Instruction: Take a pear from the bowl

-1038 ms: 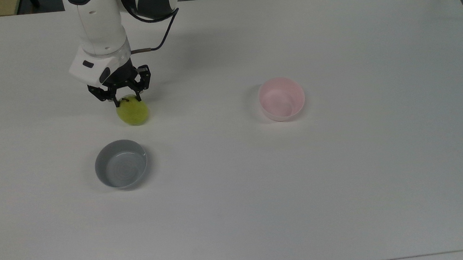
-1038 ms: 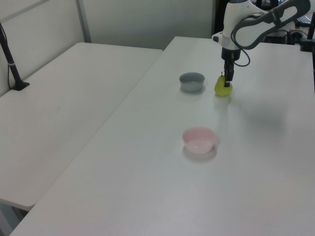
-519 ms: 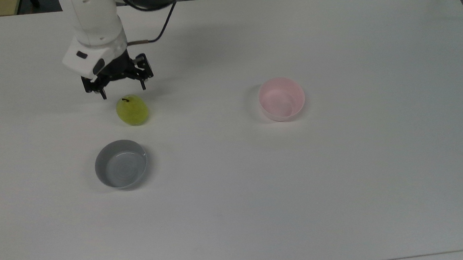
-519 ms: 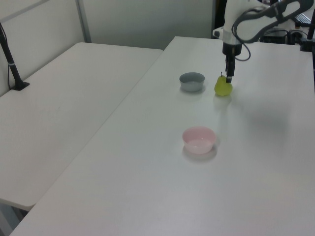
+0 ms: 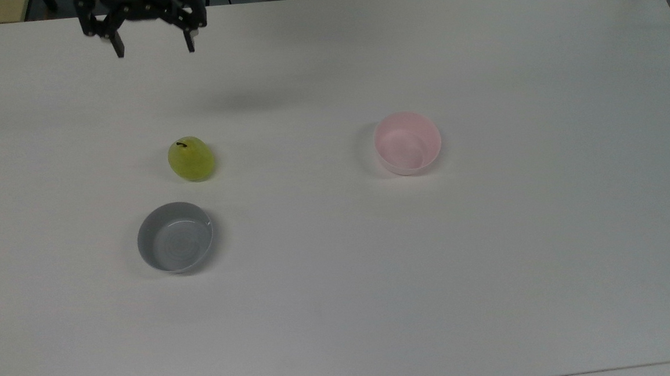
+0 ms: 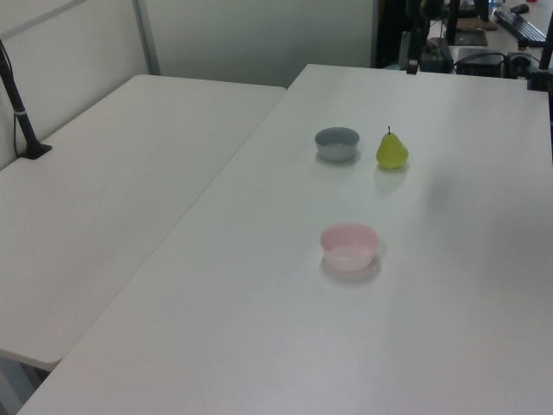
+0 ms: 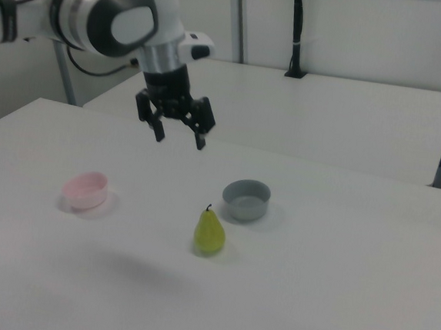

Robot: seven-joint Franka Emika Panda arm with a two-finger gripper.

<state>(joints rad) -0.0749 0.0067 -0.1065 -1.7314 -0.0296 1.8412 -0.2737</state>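
The yellow-green pear (image 5: 191, 158) (image 6: 391, 151) (image 7: 210, 231) stands upright on the white table, stem up, outside both bowls. The pale pink bowl (image 5: 407, 143) (image 6: 350, 245) (image 7: 86, 189) sits empty, well apart from the pear. My gripper (image 5: 152, 48) (image 7: 180, 137) hangs open in the air high above the table, with nothing between its black fingers; in the right view it is above and to the left of the pear.
A grey bowl (image 5: 175, 236) (image 6: 337, 143) (image 7: 246, 199) stands empty beside the pear. A second white table (image 6: 104, 199) adjoins on the left view's left, with a black clamp post (image 6: 22, 112) on it.
My gripper let go of the pear's top, opened, and rose well away toward the top view's upper edge. The pear stayed standing on the table.
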